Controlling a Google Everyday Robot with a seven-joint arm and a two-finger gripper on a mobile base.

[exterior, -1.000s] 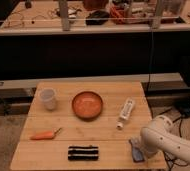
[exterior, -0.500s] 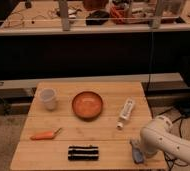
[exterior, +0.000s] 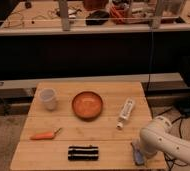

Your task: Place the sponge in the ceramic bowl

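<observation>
Behind everything, across the top of the frame, runs a long bench (exterior: 33, 31) with wires and small stuff on it. Below it, in the middle, stands a wooden table (exterior: 113, 136).

At the lower right, a fat white robot arm (exterior: 174, 146) bends down over the table's corner. Its gripper (exterior: 138, 147) is right at the sponge (exterior: 138, 157), at the bottom right edge of the table. I cannot tell if the gripper is holding the sponge or only sitting over it.

The ceramic bowl (exterior: 87, 105) is round and orange-brown. It sits in the middle of the table, a little toward the top, and nothing seems to be in it. To its right lies a white tube (exterior: 125, 113). At the bottom middle lies a black block (exterior: 83, 152) with pale stripes. A small white cup (exterior: 48, 98) stands at the upper left. An orange tool (exterior: 45, 135) lies at the lower left. The sponge is the smallest thing, and it is well apart from the bowl.

Since a second ago, almost nothing has changed. The arm has stayed bent over the same corner, and the sponge has not left its spot. So I think the sponge is not on its way to the bowl yet, and the job is not done.

I can read no words or labels. The tube has marks on it, but they are too small to read.
</observation>
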